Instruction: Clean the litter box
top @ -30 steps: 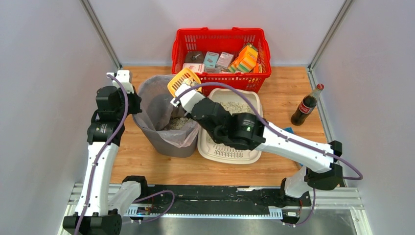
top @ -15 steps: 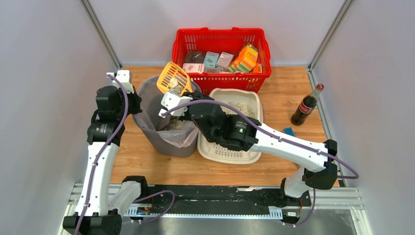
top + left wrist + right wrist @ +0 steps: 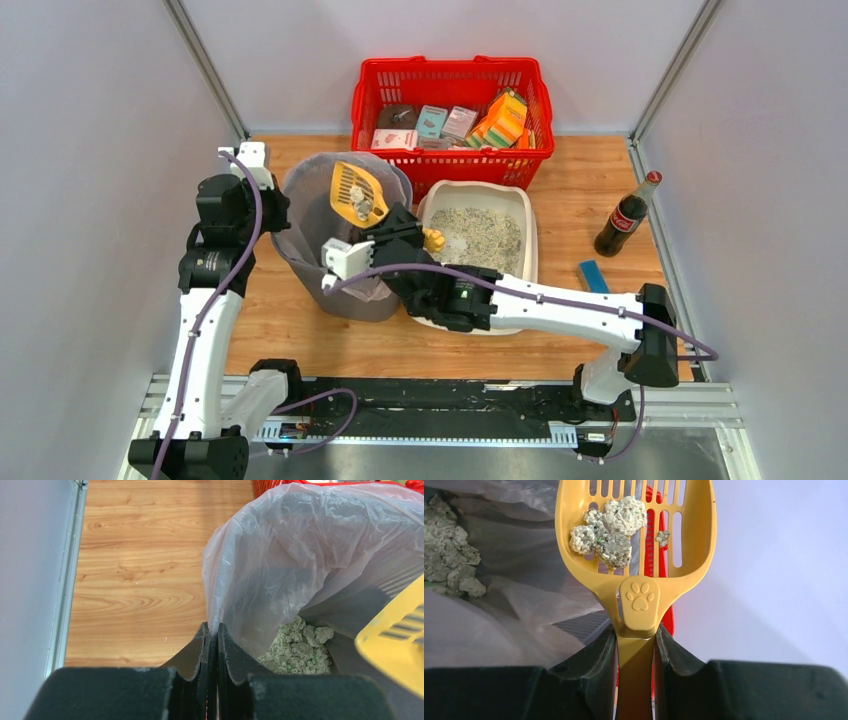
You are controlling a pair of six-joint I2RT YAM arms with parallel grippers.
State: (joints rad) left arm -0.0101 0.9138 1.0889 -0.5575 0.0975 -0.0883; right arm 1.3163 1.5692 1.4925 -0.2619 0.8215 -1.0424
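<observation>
**A:** What did your right fingers (image 3: 594, 667) have?

**B:** They were clamped on the handle of the yellow scoop (image 3: 640, 599), one on each side, just below its paw mark. A few grey-white clumps (image 3: 610, 529) lay on the slotted blade, which I held over the mouth of the grey bin (image 3: 350, 300).

**A:** And the left?

**B:** My left fingers (image 3: 192, 655) were pressed together on the rim of the clear bag (image 3: 300, 545) that lined the bin, at its left side. More clumped litter (image 3: 300, 647) sat at the bottom of the bag.

**A:** Where was the litter box?

**B:** The litter box (image 3: 476, 187) stood on the worktop (image 3: 580, 170) just right of the bin, its far end near the red basket (image 3: 450, 72). Granules (image 3: 480, 238) covered its far half. My right arm reached across its near end, so the tray there was mostly hidden. A cola bottle (image 3: 627, 215) stood upright well off to its right.
</observation>
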